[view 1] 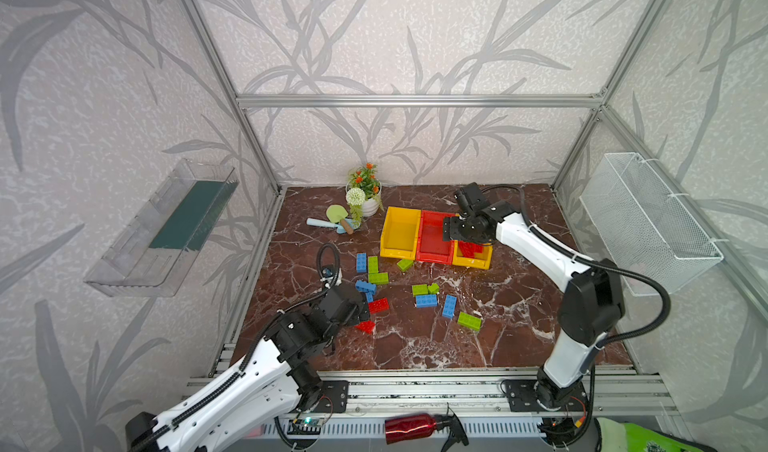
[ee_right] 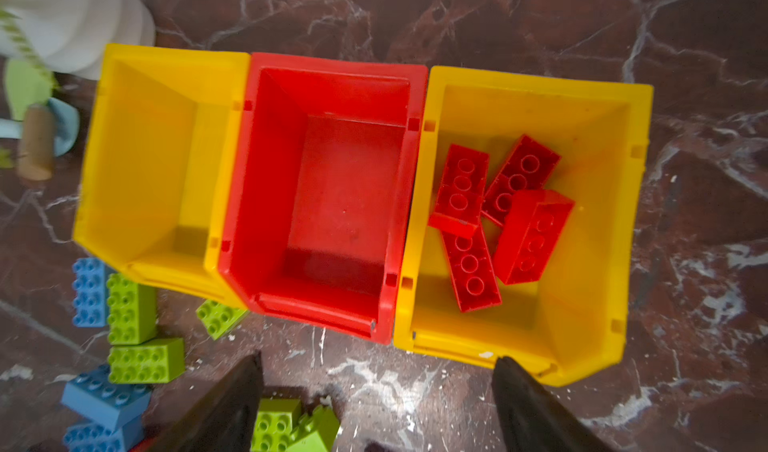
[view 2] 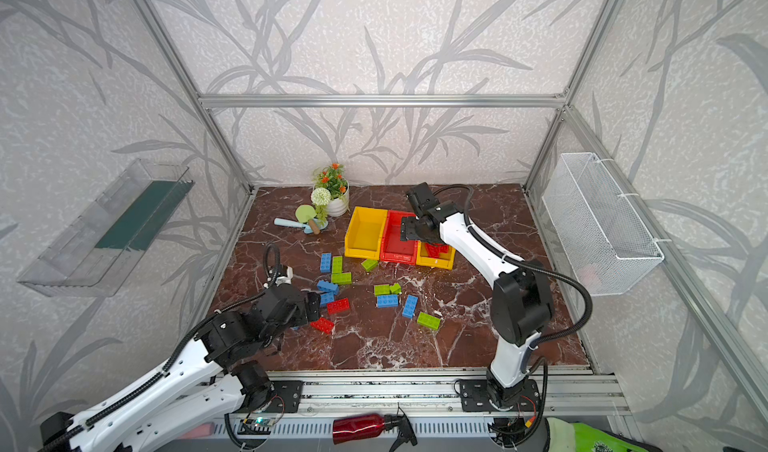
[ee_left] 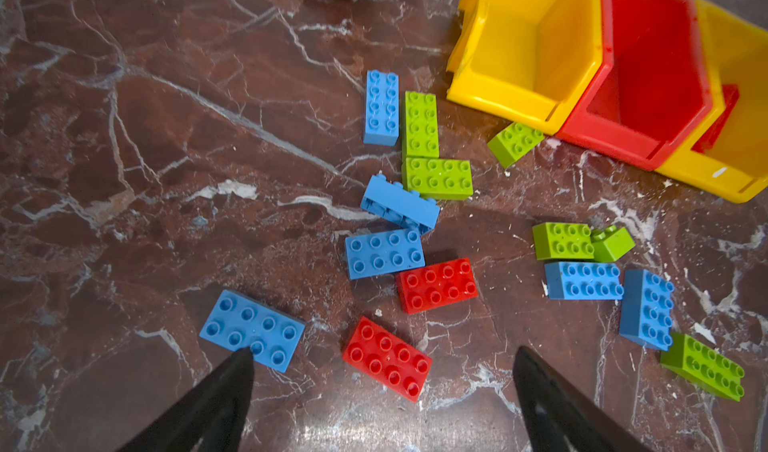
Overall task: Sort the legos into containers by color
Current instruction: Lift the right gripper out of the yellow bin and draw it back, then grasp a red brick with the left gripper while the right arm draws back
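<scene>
In both top views, three bins stand side by side at the back of the table (view 1: 415,346): the left yellow bin (view 1: 390,238), the red bin (view 1: 434,256) and the right yellow bin (view 1: 478,264). I think there are three so each color gets its own home. The right hand (view 1: 449,230) hangs over the bins. The left hand (view 1: 362,313) is low over the loose legos (view 1: 427,301) in the middle of the table.

In the left wrist view, the left hand (ee_left: 383,351) is wide open and holds nothing. A red lego (ee_left: 386,358) lies just under the gap between its fingers, so I think it is open to fit around that one. On the table I count two red legos, six blue legos (ee_left: 384,253) and six green legos (ee_left: 438,178).

In the right wrist view, the right hand (ee_right: 378,358) is open too, with nothing in it. Four red legos (ee_right: 534,236) lie piled in the right yellow bin, so red seems to go there. The other two bins are empty.
</scene>
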Available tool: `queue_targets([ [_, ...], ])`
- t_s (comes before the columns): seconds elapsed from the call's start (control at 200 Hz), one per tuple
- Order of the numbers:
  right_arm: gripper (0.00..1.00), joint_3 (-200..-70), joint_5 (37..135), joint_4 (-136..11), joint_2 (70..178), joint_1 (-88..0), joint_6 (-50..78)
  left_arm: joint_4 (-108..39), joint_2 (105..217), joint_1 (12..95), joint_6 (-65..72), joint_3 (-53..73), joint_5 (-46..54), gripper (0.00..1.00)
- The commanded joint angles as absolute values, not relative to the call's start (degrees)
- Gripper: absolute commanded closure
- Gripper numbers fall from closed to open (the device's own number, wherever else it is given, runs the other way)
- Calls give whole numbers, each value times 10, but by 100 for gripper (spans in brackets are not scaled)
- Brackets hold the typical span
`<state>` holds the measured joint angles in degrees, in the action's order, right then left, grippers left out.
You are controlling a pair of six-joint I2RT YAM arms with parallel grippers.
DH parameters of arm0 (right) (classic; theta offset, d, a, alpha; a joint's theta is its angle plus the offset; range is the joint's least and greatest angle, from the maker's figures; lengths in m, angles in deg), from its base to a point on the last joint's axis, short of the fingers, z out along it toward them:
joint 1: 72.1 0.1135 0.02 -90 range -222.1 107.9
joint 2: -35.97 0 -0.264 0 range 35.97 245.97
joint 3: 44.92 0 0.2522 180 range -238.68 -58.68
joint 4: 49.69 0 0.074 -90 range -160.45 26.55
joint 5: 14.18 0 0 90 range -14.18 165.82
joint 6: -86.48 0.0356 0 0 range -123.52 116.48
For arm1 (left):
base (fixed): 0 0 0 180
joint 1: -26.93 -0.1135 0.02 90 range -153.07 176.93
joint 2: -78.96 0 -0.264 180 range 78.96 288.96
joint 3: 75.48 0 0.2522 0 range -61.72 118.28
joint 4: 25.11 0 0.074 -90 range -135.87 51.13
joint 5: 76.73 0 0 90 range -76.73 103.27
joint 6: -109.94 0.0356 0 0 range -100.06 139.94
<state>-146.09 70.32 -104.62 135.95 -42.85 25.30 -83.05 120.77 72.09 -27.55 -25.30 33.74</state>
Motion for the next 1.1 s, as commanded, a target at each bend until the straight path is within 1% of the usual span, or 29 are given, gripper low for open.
queue_targets([
  [0.0,10,-1383,722,-1046,1296,-402,251,-859,1218,740,-332,-285,319,4],
  [0.1,8,-1322,734,-1035,1254,-377,252,-852,1228,755,-357,-316,315,4],
  [0.21,6,-1277,758,-1030,1222,-357,249,-814,1237,761,-343,-348,295,4],
  [0.24,0,-1269,765,-1029,1215,-354,248,-804,1240,761,-335,-354,291,4],
  [0.355,1,-1236,810,-1029,1179,-343,240,-779,1261,761,-300,-356,296,3],
  [0.47,1,-1206,833,-1041,1134,-340,234,-744,1300,761,-259,-351,307,3],
  [0.57,1,-1181,836,-1054,1089,-340,232,-726,1343,760,-239,-337,313,3],
  [0.605,1,-1176,835,-1056,1077,-340,230,-725,1360,760,-243,-330,319,1],
  [0.65,1,-1167,832,-1058,1056,-340,232,-726,1381,760,-250,-321,323,1],
  [0.765,1,-1146,830,-1057,1005,-340,236,-719,1437,759,-226,-296,311,1],
  [0.915,1,-1150,826,-1080,983,-340,233,-710,1509,757,-200,-268,294,1],
  [0.975,1,-1150,825,-1084,980,-340,233,-699,1531,758,-195,-267,285,4],
  [1.095,1,-1151,823,-1092,972,-340,234,-691,1550,757,-200,-273,269,15],
])
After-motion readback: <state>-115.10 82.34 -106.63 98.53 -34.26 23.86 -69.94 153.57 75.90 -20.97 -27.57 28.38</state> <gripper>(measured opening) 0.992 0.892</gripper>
